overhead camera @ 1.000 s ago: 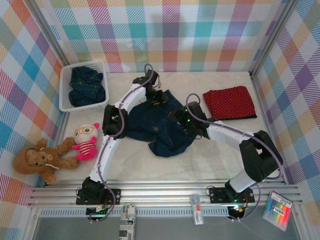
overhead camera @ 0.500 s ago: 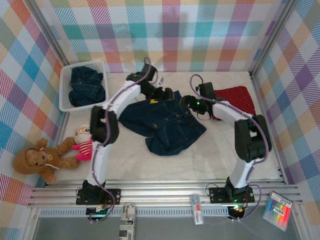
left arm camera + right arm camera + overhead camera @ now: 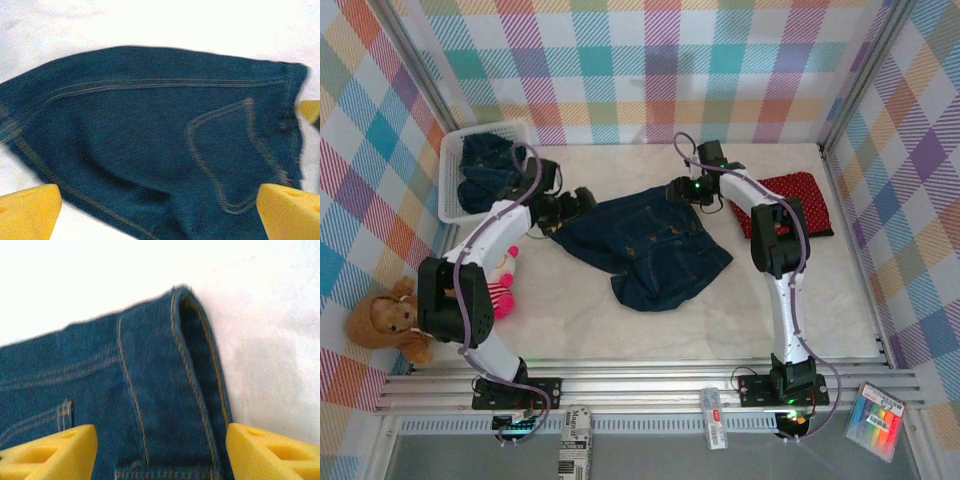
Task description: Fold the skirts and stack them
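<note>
The job looks about a third done. At two o'clock on the table (image 3: 620, 330) lies the red dotted skirt (image 3: 780, 203), folded into a neat rectangle. A dark edge peeps from under its near side, possibly the black one already stacked beneath, though from here I can't be sure.

In the middle, the denim skirt (image 3: 645, 240) is spread out, rumpled toward five o'clock and not yet folded. The left gripper (image 3: 572, 203) sits at its nine o'clock edge with its jaws gaping wide and nothing between them but cloth lying flat below. The right gripper (image 3: 682, 190) is at the one o'clock corner, its jaws parted astride the waistband end without pinching it.

At ten o'clock the white basket (image 3: 485, 214) holds more denim (image 3: 490, 165), heaped and unfolded. So this skirt needs folding and stacking, then the basket's load follows.
</note>
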Motion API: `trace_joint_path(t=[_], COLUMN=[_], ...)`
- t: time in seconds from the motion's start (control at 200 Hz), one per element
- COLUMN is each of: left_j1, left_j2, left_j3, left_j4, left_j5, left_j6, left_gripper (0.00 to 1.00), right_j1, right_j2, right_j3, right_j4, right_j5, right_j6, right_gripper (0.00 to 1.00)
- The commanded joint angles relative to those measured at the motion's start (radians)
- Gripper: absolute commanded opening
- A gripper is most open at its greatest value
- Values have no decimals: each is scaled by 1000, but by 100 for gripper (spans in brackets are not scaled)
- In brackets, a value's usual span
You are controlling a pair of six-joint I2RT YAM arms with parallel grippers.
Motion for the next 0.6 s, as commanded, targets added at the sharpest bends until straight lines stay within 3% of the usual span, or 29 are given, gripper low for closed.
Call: trace_joint_path(t=[0.0, 0.22, 0.41, 0.595], left_j1=[51, 100, 122, 136], left_j2=[-92, -113, -106, -93], left_j3=[-58, -107, -118, -122], left_j4=[66, 35, 33, 35], left_j5=[-51, -71, -72, -56], left_j6=[-89, -98, -98, -98], left_gripper=[100, 100, 100, 100], right_j1=[-13, -13, -11, -11], right_j2=[83, 203, 218, 211], right_j3=[140, 349, 371, 367], right_j4=[-116, -211, -200, -189], right_j5=[-62, -98, -211, -228], right_j6=[-49, -51, -40, -24], right_gripper=[67, 62, 49, 38])
